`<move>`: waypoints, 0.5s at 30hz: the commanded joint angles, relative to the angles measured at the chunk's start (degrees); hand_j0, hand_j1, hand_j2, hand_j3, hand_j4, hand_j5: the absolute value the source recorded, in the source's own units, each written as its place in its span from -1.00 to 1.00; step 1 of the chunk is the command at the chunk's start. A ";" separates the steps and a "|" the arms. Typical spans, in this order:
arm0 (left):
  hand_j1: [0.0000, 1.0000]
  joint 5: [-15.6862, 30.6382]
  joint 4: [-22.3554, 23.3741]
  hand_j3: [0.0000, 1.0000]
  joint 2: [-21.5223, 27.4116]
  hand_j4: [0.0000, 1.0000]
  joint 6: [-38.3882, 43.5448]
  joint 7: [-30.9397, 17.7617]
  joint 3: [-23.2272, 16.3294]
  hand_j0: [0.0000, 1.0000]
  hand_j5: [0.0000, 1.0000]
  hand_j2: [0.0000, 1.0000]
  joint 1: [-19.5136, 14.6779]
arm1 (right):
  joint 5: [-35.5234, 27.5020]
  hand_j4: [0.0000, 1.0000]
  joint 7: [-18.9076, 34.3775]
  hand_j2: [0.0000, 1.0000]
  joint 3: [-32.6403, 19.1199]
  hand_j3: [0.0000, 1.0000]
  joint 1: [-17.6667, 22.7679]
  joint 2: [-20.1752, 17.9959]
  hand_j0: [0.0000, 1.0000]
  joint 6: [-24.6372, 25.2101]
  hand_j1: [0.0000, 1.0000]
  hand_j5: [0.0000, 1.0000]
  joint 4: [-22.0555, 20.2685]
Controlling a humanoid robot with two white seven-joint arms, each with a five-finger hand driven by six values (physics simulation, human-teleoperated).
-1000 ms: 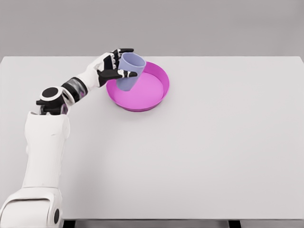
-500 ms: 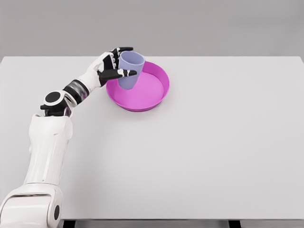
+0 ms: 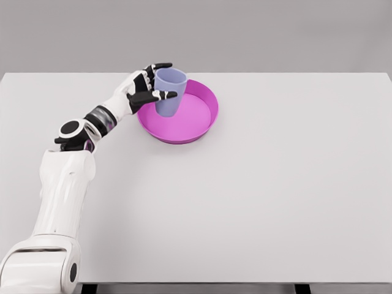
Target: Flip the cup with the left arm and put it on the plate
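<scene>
A pale blue cup (image 3: 169, 92) stands upright, mouth up, over the left part of the magenta plate (image 3: 199, 125) at the back left of the white table. My left hand (image 3: 149, 86) is wrapped around the cup's left side, thumb in front and fingers behind. Whether the cup's base touches the plate cannot be told. The left arm reaches up from the lower left corner. The right arm is not visible.
The white table (image 3: 275, 184) spreads wide to the right and toward the front of the plate. A grey wall runs behind the far edge.
The cup has turned from a tilt to upright and shifted slightly right over the plate, still in the left hand. The elbow has moved a little to the right.
</scene>
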 commanded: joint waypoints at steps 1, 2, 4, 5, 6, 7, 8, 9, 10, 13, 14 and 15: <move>0.37 0.64 0.79 0.37 -0.01 0.37 -0.10 0.00 -0.05 0.37 0.37 0.37 -0.09 | 0.00 1.00 -0.01 1.00 0.00 1.00 0.00 0.00 1.00 -0.08 1.00 1.00 0.00; 0.37 0.64 0.88 0.37 -0.01 0.37 -0.10 0.00 -0.05 0.37 0.37 0.37 0.00 | 0.00 1.00 -0.01 1.00 0.00 1.00 0.00 0.00 1.00 0.00 1.00 1.00 0.00; 0.38 0.47 2.90 0.38 -0.01 0.38 -0.28 0.00 -0.58 0.38 0.38 0.38 -0.44 | 0.00 1.00 0.07 1.00 0.00 1.00 0.00 0.00 1.00 0.00 1.00 1.00 0.00; 0.38 0.47 3.08 0.38 -0.01 0.38 -0.28 0.00 -0.84 0.38 0.38 0.38 -0.44 | 0.00 1.00 -0.01 1.00 0.00 1.00 0.00 0.00 1.00 0.00 1.00 1.00 0.00; 0.39 0.38 3.17 0.39 -0.01 0.39 -0.37 0.00 -1.02 0.39 0.39 0.39 -0.44 | 0.00 1.00 -0.01 1.00 0.00 1.00 0.00 0.00 1.00 -0.09 1.00 1.00 0.00; 0.41 0.38 3.17 0.41 -0.01 0.41 -0.37 0.00 -1.02 0.41 0.41 0.41 -0.44 | 0.00 1.00 -0.01 1.00 0.00 1.00 0.00 0.00 1.00 0.00 1.00 1.00 0.00; 0.42 0.21 3.17 0.42 -0.01 0.42 -0.37 0.00 -1.02 0.42 0.42 0.42 -0.44 | 0.00 1.00 -0.01 1.00 0.00 1.00 0.00 0.00 1.00 0.00 1.00 1.00 0.00; 0.43 0.12 3.17 0.43 -0.01 0.43 -0.37 0.00 -1.02 0.43 0.43 0.43 -0.44 | 0.00 1.00 -0.01 1.00 0.00 1.00 0.00 0.00 1.00 0.00 1.00 1.00 0.00; 0.51 0.03 3.17 0.51 -0.01 0.51 -0.37 0.00 -1.02 0.51 0.51 0.51 -0.44 | 0.00 1.00 -0.01 1.00 0.00 1.00 0.00 0.00 1.00 -0.08 1.00 1.00 0.00; 0.76 -0.23 3.17 0.76 -0.01 0.76 -0.46 0.00 -1.28 0.76 0.76 0.76 -0.44 | 0.00 1.00 -0.01 1.00 0.00 1.00 0.00 0.00 1.00 0.00 1.00 1.00 0.00; 0.89 -0.23 3.17 0.89 -0.01 0.89 -0.37 0.00 -1.28 0.89 0.89 0.89 -0.44 | 0.00 1.00 -0.01 1.00 0.00 1.00 0.00 0.00 1.00 -0.09 1.00 1.00 0.00; 0.94 -0.23 3.17 0.94 -0.01 0.94 -0.28 0.00 -1.28 0.94 0.94 0.94 -0.44 | 0.00 1.00 -0.01 1.00 0.00 1.00 0.00 0.00 1.00 0.00 1.00 1.00 0.00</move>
